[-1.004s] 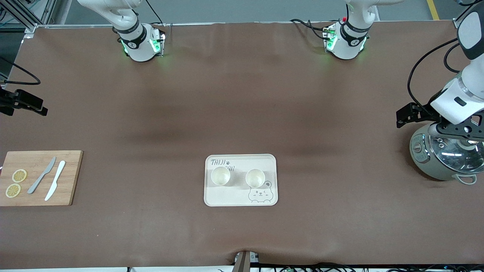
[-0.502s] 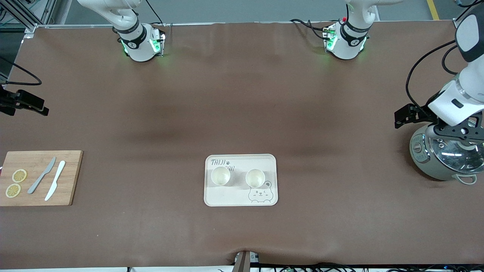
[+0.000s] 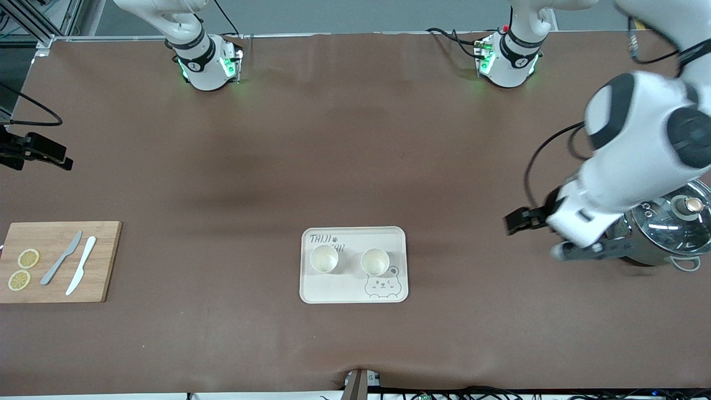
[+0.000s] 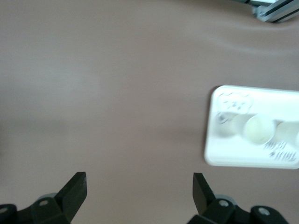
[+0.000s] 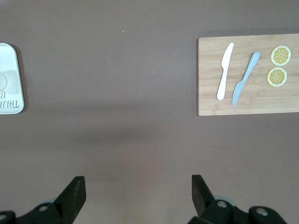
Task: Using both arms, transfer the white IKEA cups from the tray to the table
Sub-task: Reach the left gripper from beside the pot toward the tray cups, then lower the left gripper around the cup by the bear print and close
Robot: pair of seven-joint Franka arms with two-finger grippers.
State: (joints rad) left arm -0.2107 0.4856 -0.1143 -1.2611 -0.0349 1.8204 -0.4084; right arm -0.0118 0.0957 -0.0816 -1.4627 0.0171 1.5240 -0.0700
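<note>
**Table layout**

Tray [image 3: 354, 294] at mid-table holds 2 cups side by side: 1 cup [image 3: 324, 258] toward the right arm's end, the other cup [image 3: 374, 261] toward the left arm's end. Cutting board [image 3: 105, 261] at the right arm's end carries 2 knives [image 3: 61, 258] and 2 lemon slices [image 3: 28, 258]. Pot [image 3: 666, 233] stands at the left arm's end.

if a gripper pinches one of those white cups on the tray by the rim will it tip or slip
Probably little tipping: each white cup stands upright on the flat tray and looks squat. Its smooth tapered wall could slip in a side pinch. It looks rigid and light, so a gentle grip likely suffices.
</note>
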